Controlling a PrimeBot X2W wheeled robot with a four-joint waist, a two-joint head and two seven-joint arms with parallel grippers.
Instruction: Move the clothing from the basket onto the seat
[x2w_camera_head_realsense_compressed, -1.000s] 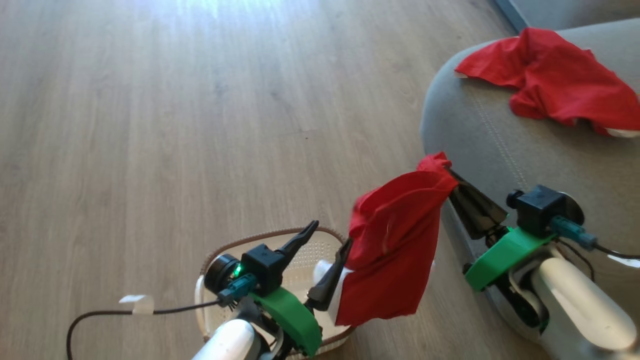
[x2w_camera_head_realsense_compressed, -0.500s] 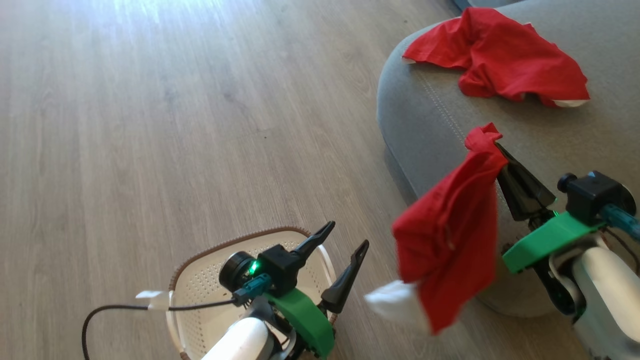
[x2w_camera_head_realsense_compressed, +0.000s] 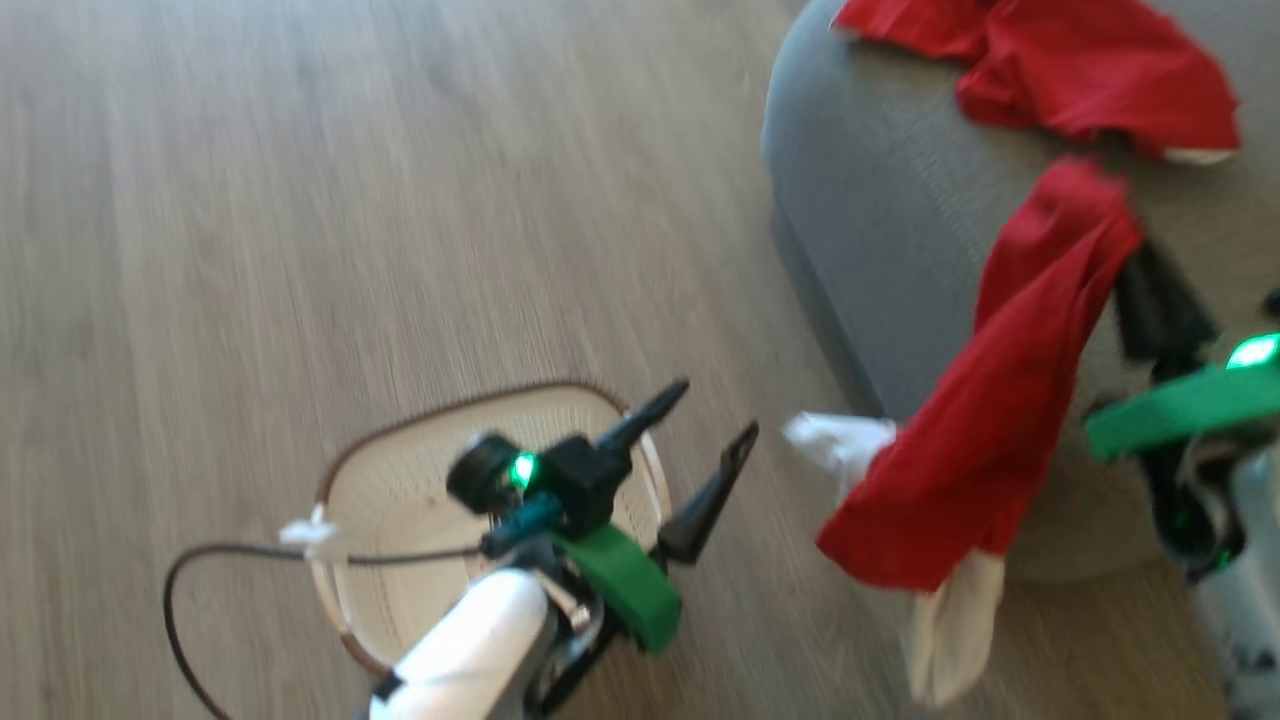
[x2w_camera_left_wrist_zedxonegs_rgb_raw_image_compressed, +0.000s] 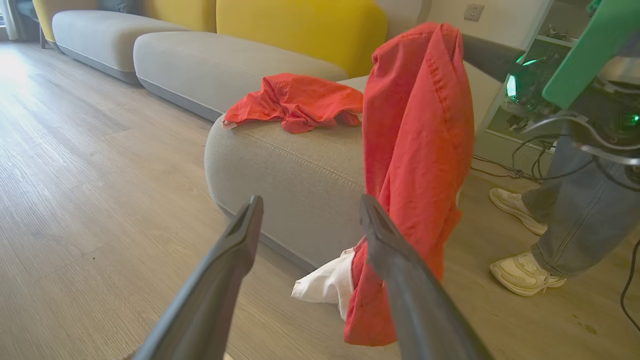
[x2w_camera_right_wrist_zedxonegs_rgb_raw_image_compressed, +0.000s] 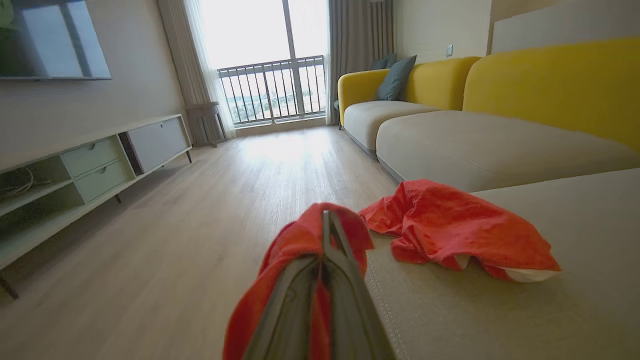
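Note:
A red garment with white parts, the clothing (x2w_camera_head_realsense_compressed: 1000, 430), hangs from my right gripper (x2w_camera_head_realsense_compressed: 1135, 260), which is shut on its top edge beside the grey seat (x2w_camera_head_realsense_compressed: 880, 250). The right wrist view shows the closed fingers (x2w_camera_right_wrist_zedxonegs_rgb_raw_image_compressed: 326, 217) wrapped in that red fabric (x2w_camera_right_wrist_zedxonegs_rgb_raw_image_compressed: 280, 260) at the seat's edge (x2w_camera_right_wrist_zedxonegs_rgb_raw_image_compressed: 500, 310). Another red garment (x2w_camera_head_realsense_compressed: 1080, 70) lies crumpled on the seat. The cream basket (x2w_camera_head_realsense_compressed: 400, 500) stands on the floor at lower left, its visible floor bare. My left gripper (x2w_camera_head_realsense_compressed: 718, 408) stands open above its right rim, holding nothing.
In the left wrist view a person's legs and pale shoes (x2w_camera_left_wrist_zedxonegs_rgb_raw_image_compressed: 525, 270) stand right of the seat (x2w_camera_left_wrist_zedxonegs_rgb_raw_image_compressed: 290, 170). A yellow-backed sofa (x2w_camera_right_wrist_zedxonegs_rgb_raw_image_compressed: 550, 80) continues behind. A low cabinet (x2w_camera_right_wrist_zedxonegs_rgb_raw_image_compressed: 75, 165) lines the far wall. A dark cable (x2w_camera_head_realsense_compressed: 220, 560) trails over the basket.
The head view has shifted. My right gripper has carried the hanging garment away from the basket, rightward and up against the seat. The left gripper stays open by the basket.

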